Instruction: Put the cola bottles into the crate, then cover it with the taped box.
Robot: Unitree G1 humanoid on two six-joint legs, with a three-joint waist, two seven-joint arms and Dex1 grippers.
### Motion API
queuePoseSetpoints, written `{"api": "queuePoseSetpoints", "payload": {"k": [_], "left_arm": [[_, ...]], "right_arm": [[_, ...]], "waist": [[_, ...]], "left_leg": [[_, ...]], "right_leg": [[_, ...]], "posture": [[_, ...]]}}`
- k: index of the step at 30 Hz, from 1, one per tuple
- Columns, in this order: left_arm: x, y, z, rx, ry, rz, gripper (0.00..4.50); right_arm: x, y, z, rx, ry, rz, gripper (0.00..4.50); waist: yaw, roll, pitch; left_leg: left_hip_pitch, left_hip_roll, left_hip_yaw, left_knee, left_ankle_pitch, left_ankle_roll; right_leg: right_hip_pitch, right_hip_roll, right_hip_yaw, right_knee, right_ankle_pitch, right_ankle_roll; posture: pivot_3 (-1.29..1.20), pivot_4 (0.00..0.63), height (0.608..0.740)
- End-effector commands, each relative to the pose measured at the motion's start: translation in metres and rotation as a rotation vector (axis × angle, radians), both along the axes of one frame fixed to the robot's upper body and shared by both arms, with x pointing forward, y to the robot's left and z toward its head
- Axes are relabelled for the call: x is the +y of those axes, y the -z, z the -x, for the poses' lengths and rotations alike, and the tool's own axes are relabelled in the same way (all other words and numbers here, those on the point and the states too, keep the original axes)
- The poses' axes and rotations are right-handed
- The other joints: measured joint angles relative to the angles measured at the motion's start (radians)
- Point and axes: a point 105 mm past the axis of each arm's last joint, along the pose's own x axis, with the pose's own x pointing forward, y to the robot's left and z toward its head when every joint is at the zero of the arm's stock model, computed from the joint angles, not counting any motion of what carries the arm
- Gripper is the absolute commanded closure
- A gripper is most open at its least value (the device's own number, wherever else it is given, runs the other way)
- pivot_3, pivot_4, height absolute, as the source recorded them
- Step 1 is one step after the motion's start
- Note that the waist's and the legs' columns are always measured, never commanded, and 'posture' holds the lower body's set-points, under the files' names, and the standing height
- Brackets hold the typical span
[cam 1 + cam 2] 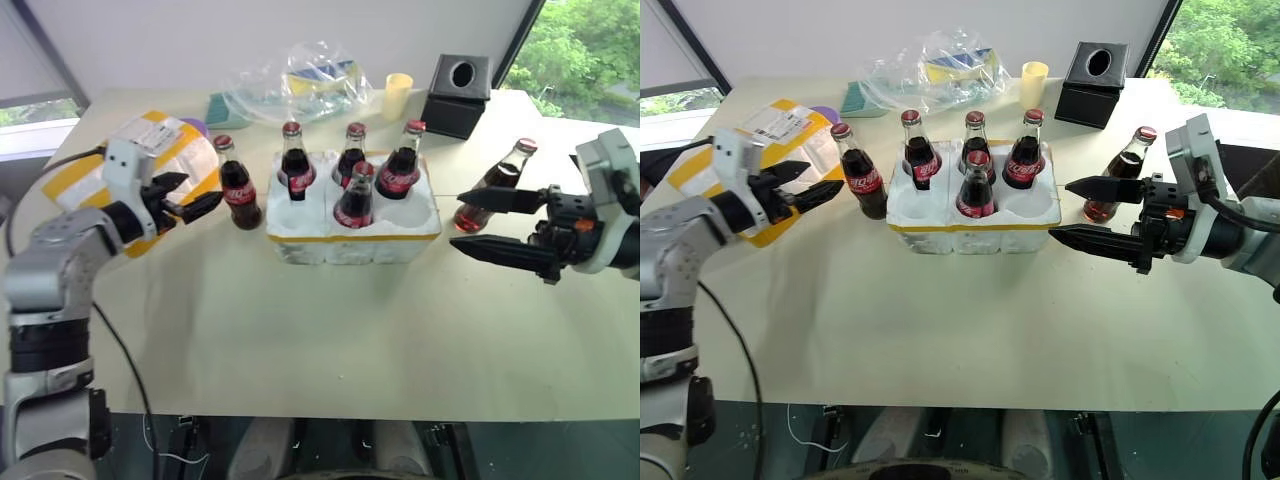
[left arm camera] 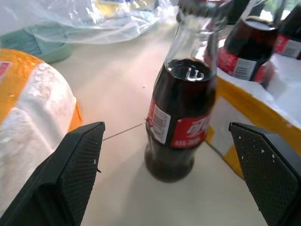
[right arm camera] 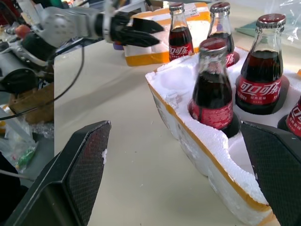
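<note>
Four cola bottles (image 1: 352, 178) stand in the crate (image 1: 352, 240) mid-table; a fifth bottle (image 1: 239, 184) waits just left of it, a sixth (image 1: 492, 186) to the right; left gripper (image 1: 187, 199) and right gripper (image 1: 502, 226) both spread, empty; taped box (image 1: 140, 170) far left.

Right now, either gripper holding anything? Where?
Nothing held. Left gripper open beside a loose bottle; right gripper open near another bottle.
</note>
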Motion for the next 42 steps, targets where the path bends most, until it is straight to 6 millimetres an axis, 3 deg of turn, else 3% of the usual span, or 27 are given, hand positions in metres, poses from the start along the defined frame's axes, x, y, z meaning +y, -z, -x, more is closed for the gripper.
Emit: {"api": "queuePoseSetpoints", "payload": {"k": [1,14,23,25,27,28,33,36,38,40,42], "left_arm": [[0.003,-0.015,-0.009,-0.057,-0.009,0.022,0.08],[-0.027,-0.009,-0.021,-0.055,0.150,-0.043,0.08],[-0.041,0.010,-0.039,-0.011,0.161,-0.067,0.08],[-0.043,0.010,-0.038,-0.010,0.183,-0.068,0.60],[-0.043,0.006,-0.037,-0.021,0.200,-0.068,1.46],[-0.042,0.000,-0.036,-0.033,0.204,-0.065,1.76],[-0.040,-0.048,-0.024,-0.099,0.280,0.019,1.72],[-0.043,-0.093,0.006,-0.111,0.475,0.105,1.72],[-0.046,-0.108,0.024,-0.100,0.584,0.125,1.72],[-0.058,-0.125,0.051,-0.077,0.767,0.102,1.72],[-0.066,-0.131,0.065,-0.056,0.863,0.075,1.72]], "right_arm": [[0.003,-0.013,0.004,-0.045,-0.021,-0.003,0.00],[-0.002,-0.012,0.005,-0.034,0.011,-0.037,0.00],[-0.004,-0.013,0.006,-0.037,0.021,-0.046,0.00],[-0.004,-0.014,0.006,-0.042,0.023,-0.049,0.00],[-0.005,-0.015,0.007,-0.044,0.027,-0.054,0.00],[-0.005,-0.015,0.007,-0.044,0.029,-0.054,0.00],[-0.004,-0.013,0.007,-0.039,0.039,-0.056,0.00],[-0.004,-0.011,0.008,-0.036,0.045,-0.055,0.00],[-0.004,-0.011,0.007,-0.036,0.048,-0.054,0.00],[-0.005,-0.011,0.006,-0.036,0.060,-0.058,0.00],[-0.006,-0.010,0.005,-0.036,0.069,-0.061,0.00]], "waist": [[-0.001,0.000,0.000],[0.002,0.000,0.000],[0.003,-0.001,0.000],[0.001,-0.001,0.000],[0.002,-0.001,0.000],[0.002,-0.001,0.000],[0.002,-0.003,0.001],[0.000,-0.004,0.002],[-0.002,-0.004,0.002],[-0.004,-0.004,0.002],[-0.006,-0.004,0.002]], "left_leg": [[0.000,0.000,0.000,0.000,0.000,0.000],[0.000,0.000,0.000,0.000,0.000,0.000],[0.000,0.000,0.000,0.000,0.000,0.000],[0.000,0.000,0.000,0.000,0.000,0.000],[0.000,0.000,0.000,0.000,0.000,0.000],[0.000,0.000,0.000,0.000,0.000,0.000],[-0.002,0.000,0.000,0.000,0.000,0.000],[-0.009,0.000,0.000,0.002,0.001,-0.001],[-0.017,0.000,0.000,0.004,0.004,-0.007],[-0.016,-0.001,0.000,0.003,0.004,-0.006],[-0.015,-0.001,0.000,0.003,0.004,-0.006]], "right_leg": [[0.000,0.000,0.000,0.000,0.000,0.000],[0.000,-0.001,0.000,0.000,0.000,0.000],[0.000,-0.001,0.000,0.000,0.000,0.000],[0.000,-0.001,0.000,0.000,0.000,0.000],[0.000,-0.001,0.000,0.000,0.000,0.000],[0.000,-0.001,0.000,0.000,0.000,0.000],[-0.002,-0.001,0.000,0.000,0.000,0.000],[-0.008,0.000,0.000,0.002,0.000,0.000],[-0.016,0.000,0.000,0.004,0.000,0.000],[-0.015,0.000,0.000,0.003,0.000,0.000],[-0.014,-0.001,-0.001,0.002,0.000,0.000]], "posture": [[0.00,0.150,0.740],[0.00,0.150,0.740],[0.00,0.150,0.740],[0.00,0.150,0.740],[0.00,0.150,0.740],[0.00,0.150,0.740],[0.00,0.150,0.740],[0.00,0.150,0.740],[0.00,0.150,0.740],[0.00,0.150,0.740],[0.00,0.150,0.740]]}}
